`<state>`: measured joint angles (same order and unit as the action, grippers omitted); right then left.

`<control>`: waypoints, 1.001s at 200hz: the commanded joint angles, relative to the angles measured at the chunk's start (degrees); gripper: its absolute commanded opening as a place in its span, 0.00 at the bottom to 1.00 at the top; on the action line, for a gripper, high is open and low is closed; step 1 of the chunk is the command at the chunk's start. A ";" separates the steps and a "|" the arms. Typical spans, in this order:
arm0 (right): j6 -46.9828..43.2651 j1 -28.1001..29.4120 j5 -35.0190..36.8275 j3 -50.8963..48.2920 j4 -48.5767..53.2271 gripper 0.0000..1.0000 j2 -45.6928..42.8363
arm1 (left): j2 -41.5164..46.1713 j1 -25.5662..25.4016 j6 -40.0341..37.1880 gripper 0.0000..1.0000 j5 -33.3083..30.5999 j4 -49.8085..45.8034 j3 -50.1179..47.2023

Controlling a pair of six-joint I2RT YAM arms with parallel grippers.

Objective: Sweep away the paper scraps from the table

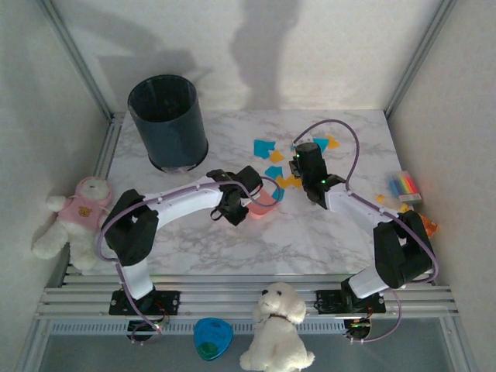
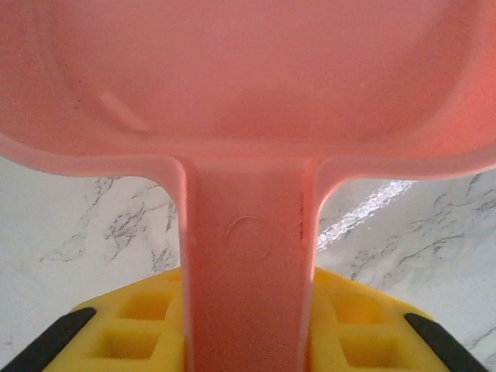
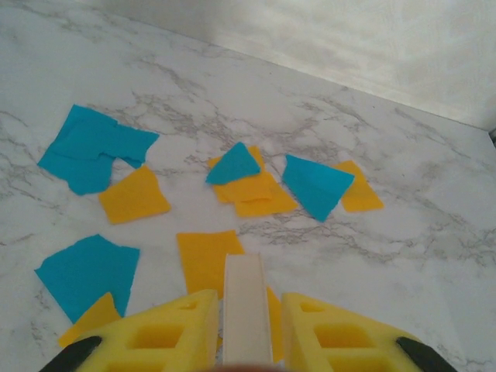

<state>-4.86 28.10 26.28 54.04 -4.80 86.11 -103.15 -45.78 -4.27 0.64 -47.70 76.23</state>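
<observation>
Orange-yellow and teal paper scraps [image 1: 265, 148] lie on the white marble table [image 1: 325, 232] at centre back, some near the dustpan [image 1: 265, 203]. My left gripper [image 1: 242, 198] is shut on the pink dustpan's handle [image 2: 246, 256], with the pan [image 2: 248, 77] held just over the table [image 2: 62, 209]. My right gripper [image 1: 302, 153] stands over the scraps, shut on a narrow white bar [image 3: 246, 287]. Ahead of it lie teal scraps [image 3: 93, 147] [image 3: 316, 184] and yellow ones [image 3: 133, 194] [image 3: 208, 260]. What the bar ends in is hidden.
A dark round bin [image 1: 168, 122] stands at the back left. A striped multicoloured block [image 1: 404, 186] and an orange toy [image 1: 426, 225] sit at the right edge. A teddy bear [image 1: 77, 221] lies off the left edge, and a white plush dog [image 1: 275, 325] sits by the front rail.
</observation>
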 commanded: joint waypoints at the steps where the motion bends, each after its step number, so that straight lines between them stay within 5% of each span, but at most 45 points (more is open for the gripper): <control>1: -2.38 -0.12 -1.30 2.11 -2.46 0.00 1.05 | 2.05 -0.58 0.48 0.00 2.50 -0.64 -1.25; 200: -2.26 3.93 -18.46 -2.05 6.45 0.00 -5.44 | -3.24 -1.25 -1.42 0.00 6.40 -2.55 -2.22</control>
<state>-8.12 31.05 12.05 53.36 -0.93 83.09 -105.08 -46.48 -4.75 7.11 -48.27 74.35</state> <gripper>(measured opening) 0.260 0.259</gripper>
